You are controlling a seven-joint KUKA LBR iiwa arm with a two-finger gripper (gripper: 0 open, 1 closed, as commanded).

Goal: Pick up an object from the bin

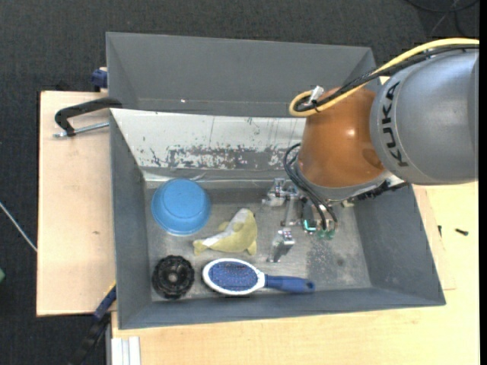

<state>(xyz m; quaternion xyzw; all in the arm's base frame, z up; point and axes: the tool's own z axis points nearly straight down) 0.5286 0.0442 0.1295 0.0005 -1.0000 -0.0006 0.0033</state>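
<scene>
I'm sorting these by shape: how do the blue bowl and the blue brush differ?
The blue bowl is round and all one blue; the blue brush is oval, white-rimmed, with a long handle. The bowl sits further back at the left; the brush lies flat at the front. Both are blue.

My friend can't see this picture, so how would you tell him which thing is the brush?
Look in the grey metal bin, along its near wall at the view's bottom. The brush lies there, right of a black ribbed disc. Only it has a white-rimmed oval head of blue bristles and a long blue handle.
</scene>
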